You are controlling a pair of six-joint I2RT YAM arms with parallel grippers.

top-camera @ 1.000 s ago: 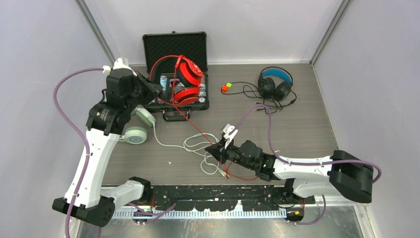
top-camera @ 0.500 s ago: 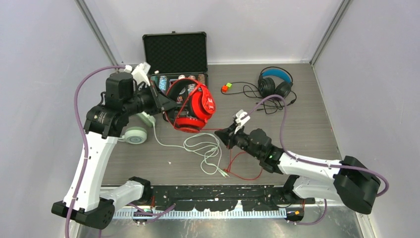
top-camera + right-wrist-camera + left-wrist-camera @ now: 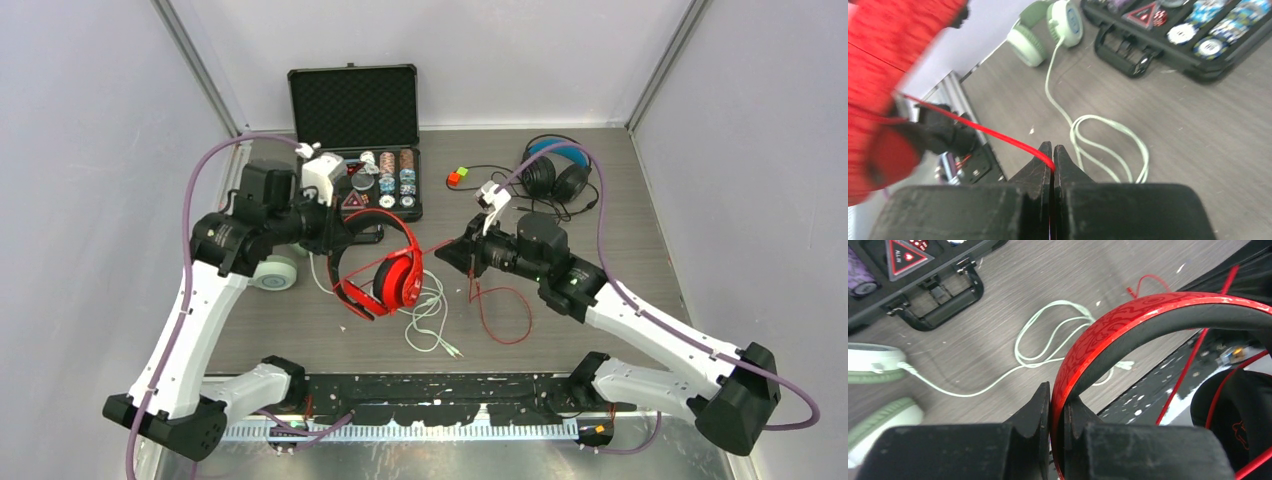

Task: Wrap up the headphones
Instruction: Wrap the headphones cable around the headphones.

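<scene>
The red headphones (image 3: 390,280) hang above the table's middle, and my left gripper (image 3: 336,240) is shut on their headband (image 3: 1158,305). The left wrist view shows the band pinched between the fingertips of that gripper (image 3: 1057,392). To their right, my right gripper (image 3: 447,256) is shut on the thin red cable (image 3: 973,125), which runs taut to the earcups; its slack loops on the table (image 3: 505,320). The black headphones with a blue inner band (image 3: 555,170) lie at the back right. Partly hidden under my left arm are the mint-green headphones (image 3: 275,270), their pale cable (image 3: 425,310) coiled at centre.
An open black case (image 3: 355,100) with poker chips stands at the back, just behind my left gripper. A small red and green cube (image 3: 457,177) lies to its right. The black headphones' cable (image 3: 500,185) sprawls near my right wrist.
My left gripper carried the red headphones from over the case forward to the table's middle. My right gripper, holding the red cable, moved back and to the right, drawing it taut.
</scene>
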